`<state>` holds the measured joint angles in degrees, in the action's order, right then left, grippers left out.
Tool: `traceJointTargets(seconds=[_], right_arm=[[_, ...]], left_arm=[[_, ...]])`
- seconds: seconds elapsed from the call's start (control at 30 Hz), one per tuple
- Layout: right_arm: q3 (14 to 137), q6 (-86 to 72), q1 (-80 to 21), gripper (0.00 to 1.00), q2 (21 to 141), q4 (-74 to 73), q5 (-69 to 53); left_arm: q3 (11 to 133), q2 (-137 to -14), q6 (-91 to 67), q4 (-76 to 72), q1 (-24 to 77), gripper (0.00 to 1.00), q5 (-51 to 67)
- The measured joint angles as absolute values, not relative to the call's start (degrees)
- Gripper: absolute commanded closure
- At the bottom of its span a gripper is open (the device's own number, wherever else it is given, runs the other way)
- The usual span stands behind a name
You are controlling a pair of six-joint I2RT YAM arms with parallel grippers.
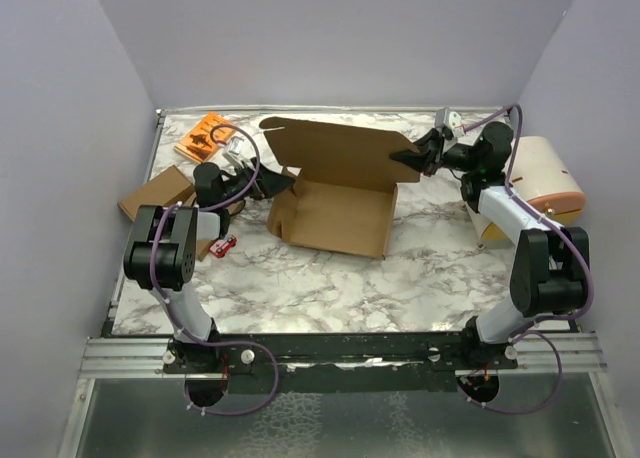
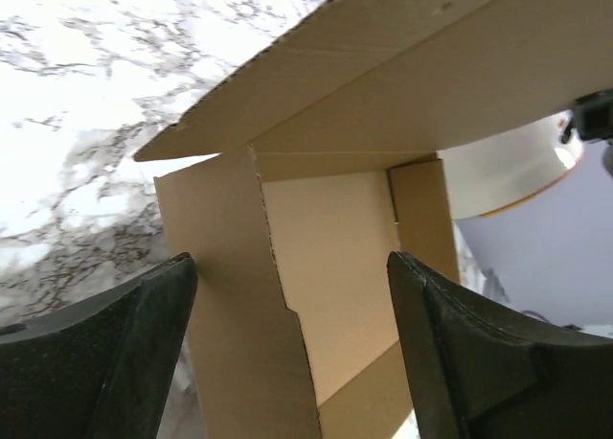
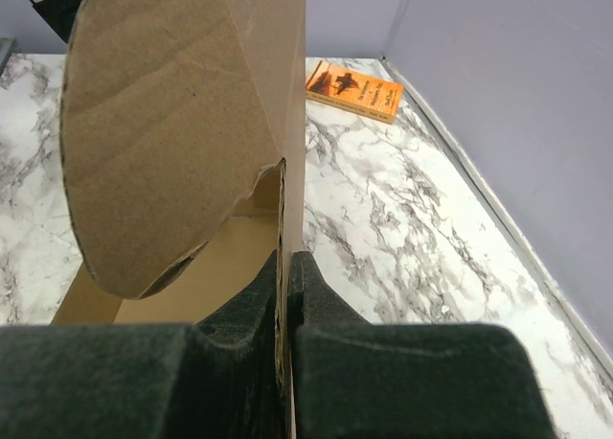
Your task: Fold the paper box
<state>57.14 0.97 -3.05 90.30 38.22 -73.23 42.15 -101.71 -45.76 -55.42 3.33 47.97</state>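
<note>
- Black-padded, the right gripper (image 3: 287, 266) is pressed together on a thin upright edge of the paper box (image 1: 340, 198). In the top view it pinches the raised lid panel near the box's 2 o'clock corner.
- Over at the box's 9 o'clock side, the left gripper (image 2: 292, 266) is spread wide. A side wall rises in the gap between its fingers (image 2: 115, 362), and neither pad appears to touch the card.
- The box sits mid-table, toward 12 o'clock, with its base flat on the marble table (image 1: 330, 288). Its rear panel stands up and leans, and its side walls are partly raised.
- The card looks light and stiff across each panel, and it should hinge readily only along the scored creases.
- Thin edges and slits could buckle or tear under a hard pinch.
- Pushed from one side alone, the smooth base would likely slide on the marble.
- A sound hold would be the free edge of a flap, well away from its crease, while the other arm steadies the opposite panel.
- Further out are an orange book (image 1: 205, 136) at the table's 10 o'clock corner, a spare cardboard piece (image 1: 160, 193) at 9 o'clock and a cream object (image 1: 545, 178) at 3 o'clock. All three lie apart from the box.
</note>
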Motion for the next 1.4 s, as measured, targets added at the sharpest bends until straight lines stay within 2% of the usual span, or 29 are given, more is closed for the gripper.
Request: traceJointTargets(seconds=[0.2,0.5,0.57,0.7,0.93,1.07,1.27,1.4], right_arm=[[57.14,1.54,-3.05,0.99,90.30,37.01,-73.06],[57.14,1.93,-3.05,0.99,90.30,36.51,-72.93],[57.14,2.09,-3.05,0.99,90.30,36.36,-72.90],[57.14,2.44,-3.05,0.99,90.30,35.90,-72.88],[57.17,2.90,-3.05,0.99,90.30,35.33,-72.82],[57.17,2.92,-3.05,0.99,90.30,35.03,-72.73],[57.17,2.98,-3.05,0.99,90.30,34.50,-72.71],[57.17,3.16,-3.05,0.99,90.30,34.39,-72.71]], left_arm=[[40.18,-105.49,-56.31,-67.48,1.72,0.14,51.83],[39.40,-108.47,-66.08,-75.33,0.08,0.23,52.95],[39.31,-109.16,-68.75,-78.96,0.08,0.28,52.97],[39.29,-112.53,-75.35,-85.84,0.05,0.48,53.30],[39.03,-116.90,-83.00,-87.33,0.05,0.78,53.41],[39.05,-117.19,-84.97,-87.68,0.05,1.00,53.43],[39.11,-119.04,-84.62,-87.68,0.05,1.00,53.58],[39.11,-117.21,-77.95,-82.46,0.05,1.00,53.56]])
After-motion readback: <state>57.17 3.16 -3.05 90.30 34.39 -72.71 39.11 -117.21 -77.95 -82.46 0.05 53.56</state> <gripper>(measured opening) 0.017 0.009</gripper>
